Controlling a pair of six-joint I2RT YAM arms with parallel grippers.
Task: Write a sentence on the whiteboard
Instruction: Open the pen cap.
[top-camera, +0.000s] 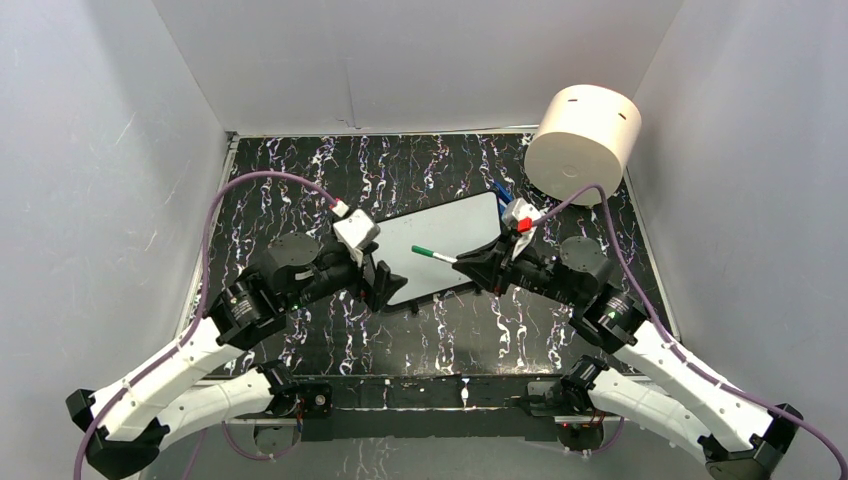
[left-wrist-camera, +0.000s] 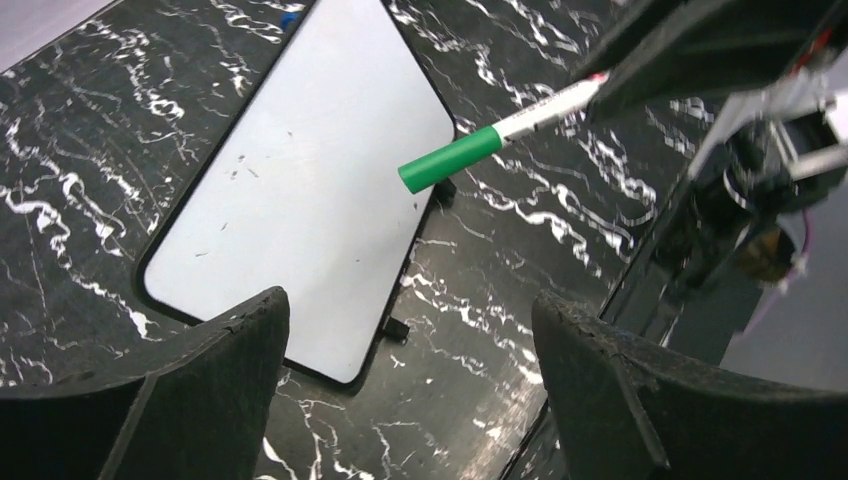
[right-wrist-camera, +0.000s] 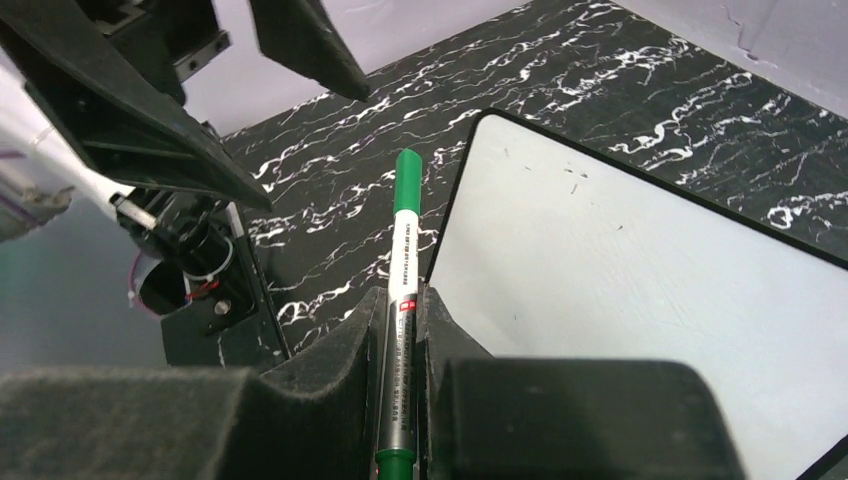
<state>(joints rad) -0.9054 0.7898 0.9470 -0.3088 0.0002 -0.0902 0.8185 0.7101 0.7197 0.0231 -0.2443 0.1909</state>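
The whiteboard (top-camera: 440, 245) lies flat on the black marbled table between my two grippers; it also shows in the left wrist view (left-wrist-camera: 300, 180) and the right wrist view (right-wrist-camera: 620, 270). Its surface is blank except for a few small specks; no sentence lettering shows. My right gripper (top-camera: 482, 265) (right-wrist-camera: 402, 300) is shut on a marker (top-camera: 433, 254) (left-wrist-camera: 500, 140) (right-wrist-camera: 403, 250) with a white barrel and its green cap on, held above the board's middle and pointing at my left gripper. My left gripper (top-camera: 383, 283) (left-wrist-camera: 410, 310) is open and empty, over the board's near left corner.
A big cream cylinder (top-camera: 583, 140) stands at the back right, close to the board's far corner. A small blue object (top-camera: 502, 190) lies by that far corner. Grey walls enclose the table on three sides. Small black tabs (left-wrist-camera: 398, 328) stick out from the board's edge.
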